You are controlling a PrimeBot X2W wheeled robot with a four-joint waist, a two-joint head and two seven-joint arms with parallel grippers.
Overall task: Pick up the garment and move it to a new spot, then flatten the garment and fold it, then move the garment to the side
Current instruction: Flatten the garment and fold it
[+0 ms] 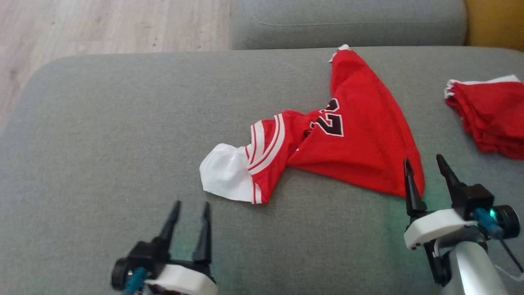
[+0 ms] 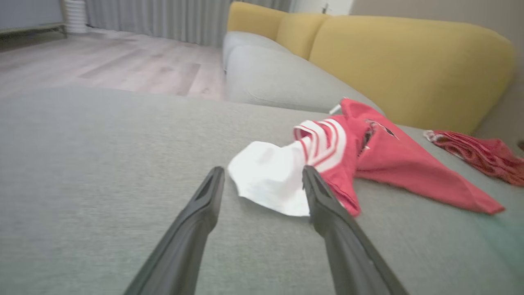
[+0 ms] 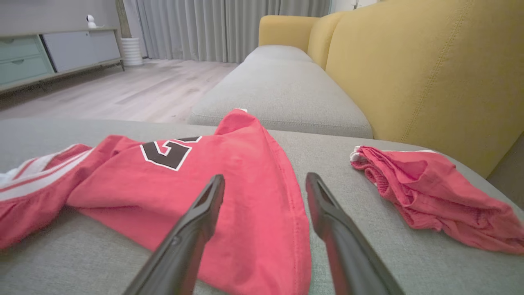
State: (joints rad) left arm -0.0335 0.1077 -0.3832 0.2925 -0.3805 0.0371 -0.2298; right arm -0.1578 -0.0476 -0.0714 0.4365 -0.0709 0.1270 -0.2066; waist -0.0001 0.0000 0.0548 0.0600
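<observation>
A red jersey (image 1: 360, 135) with a dark number, white stripes and a white end (image 1: 223, 174) lies crumpled on the grey sofa seat (image 1: 102, 143). My left gripper (image 1: 191, 207) stands open at the lower left, just short of that white end (image 2: 266, 176), holding nothing. My right gripper (image 1: 423, 160) is open at the lower right, its fingertips at the jersey's near red corner (image 3: 266, 246). The jersey (image 3: 172, 176) spreads leftward from there.
A second red garment (image 1: 489, 119) lies bunched at the seat's right edge (image 3: 430, 192). Another grey cushion (image 1: 348, 20) sits behind, with a yellow backrest (image 3: 430, 73) to the right. Wooden floor (image 1: 102, 24) lies beyond the seat's left side.
</observation>
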